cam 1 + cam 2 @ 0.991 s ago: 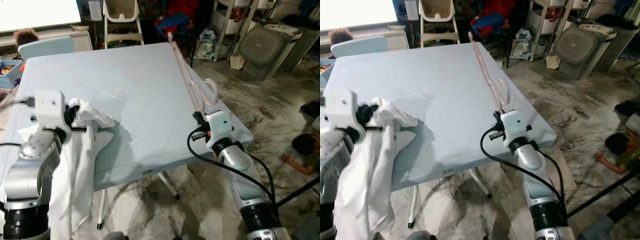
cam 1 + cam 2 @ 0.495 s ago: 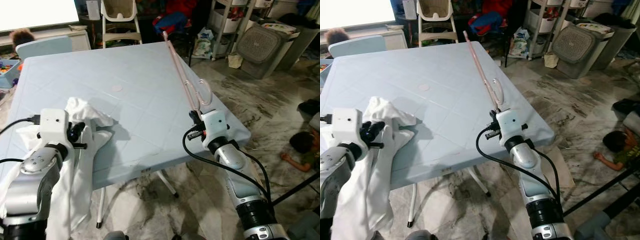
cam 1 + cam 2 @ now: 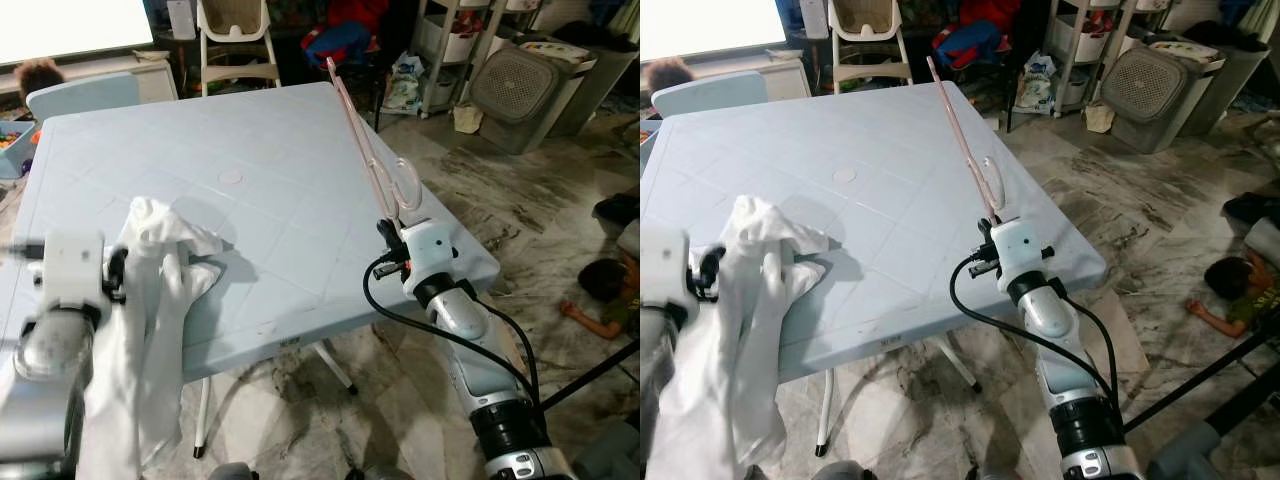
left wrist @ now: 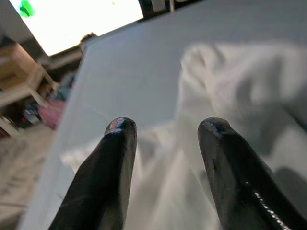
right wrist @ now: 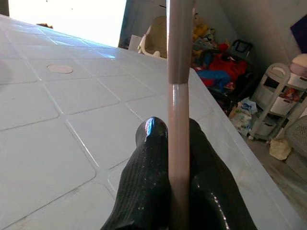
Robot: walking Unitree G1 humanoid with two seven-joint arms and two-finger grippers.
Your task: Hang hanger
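1. The left gripper (image 4: 163,158) now stands with its two fingers spread apart and nothing between them; the white garment (image 3: 150,300) lies just ahead of the fingertips, draped over the near edge of the surface (image 3: 250,150) and hanging down beside the arm.
2. A second ago the left arm was higher and the cloth was bunched against the gripper; the arm has since dropped lower and drawn back.
3. The right gripper (image 5: 168,139) stays clamped on the pink hanger (image 3: 375,170), whose long arm rises up and away from it over the surface's far right edge, the hook just above the gripper.
4. The hanger's pose has barely shifted, so hanging is not yet begun.
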